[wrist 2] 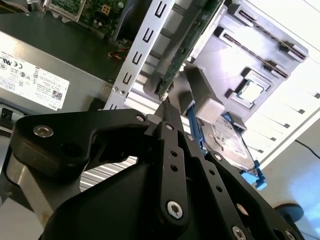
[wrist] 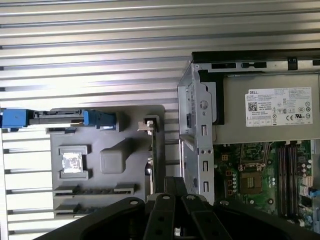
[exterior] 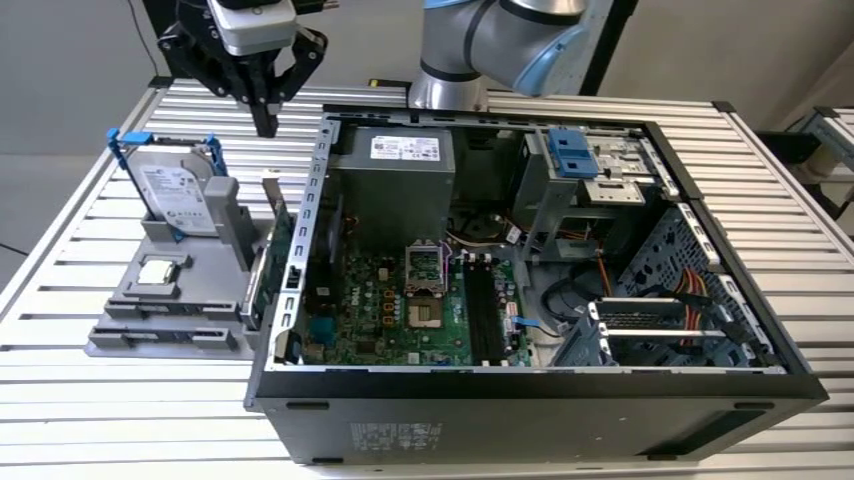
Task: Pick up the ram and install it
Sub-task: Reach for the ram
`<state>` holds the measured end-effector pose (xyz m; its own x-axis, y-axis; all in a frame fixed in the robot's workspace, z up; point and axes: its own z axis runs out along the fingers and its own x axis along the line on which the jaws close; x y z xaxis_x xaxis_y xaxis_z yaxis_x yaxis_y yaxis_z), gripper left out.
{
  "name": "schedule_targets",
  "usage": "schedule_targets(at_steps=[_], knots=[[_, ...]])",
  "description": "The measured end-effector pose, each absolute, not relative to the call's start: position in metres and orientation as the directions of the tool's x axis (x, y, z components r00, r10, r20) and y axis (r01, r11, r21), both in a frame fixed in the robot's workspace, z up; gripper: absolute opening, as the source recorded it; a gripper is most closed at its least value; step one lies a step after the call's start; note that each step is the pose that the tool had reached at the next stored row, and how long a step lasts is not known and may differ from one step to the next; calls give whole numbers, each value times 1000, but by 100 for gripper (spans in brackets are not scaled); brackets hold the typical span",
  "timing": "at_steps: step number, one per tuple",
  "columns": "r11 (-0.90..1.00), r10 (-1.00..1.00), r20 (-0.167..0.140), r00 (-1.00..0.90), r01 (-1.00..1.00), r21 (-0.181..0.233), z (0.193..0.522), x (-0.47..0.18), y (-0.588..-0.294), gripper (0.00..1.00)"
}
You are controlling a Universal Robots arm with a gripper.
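Observation:
My gripper (exterior: 267, 122) hangs shut and empty above the back of the grey parts holder (exterior: 127, 340), at the exterior view's left, just outside the open computer case (exterior: 534, 395). In both wrist views the fingertips (wrist 2: 168, 111) press together, nothing between them. A thin dark strip (wrist: 95, 190) stands edge-up in one of the holder's front slots; it may be the ram, but I cannot tell for sure. The motherboard's long dark memory slots (exterior: 485, 310) lie inside the case, right of the processor socket (exterior: 422, 290).
The holder also carries an upright hard drive (exterior: 174, 190) with blue clips, a silver processor chip (exterior: 159, 270) and a green circuit card (exterior: 276, 250) standing against the case wall. The power supply (exterior: 394, 165) and drive cage (exterior: 587, 165) sit at the case's rear.

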<state>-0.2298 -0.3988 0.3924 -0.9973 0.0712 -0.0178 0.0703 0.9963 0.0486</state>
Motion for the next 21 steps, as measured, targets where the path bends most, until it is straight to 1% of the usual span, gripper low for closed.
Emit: schedule_targets(at_steps=[21], knots=[[996,71,-16,-997,70,49,392,-254,-399,0]])
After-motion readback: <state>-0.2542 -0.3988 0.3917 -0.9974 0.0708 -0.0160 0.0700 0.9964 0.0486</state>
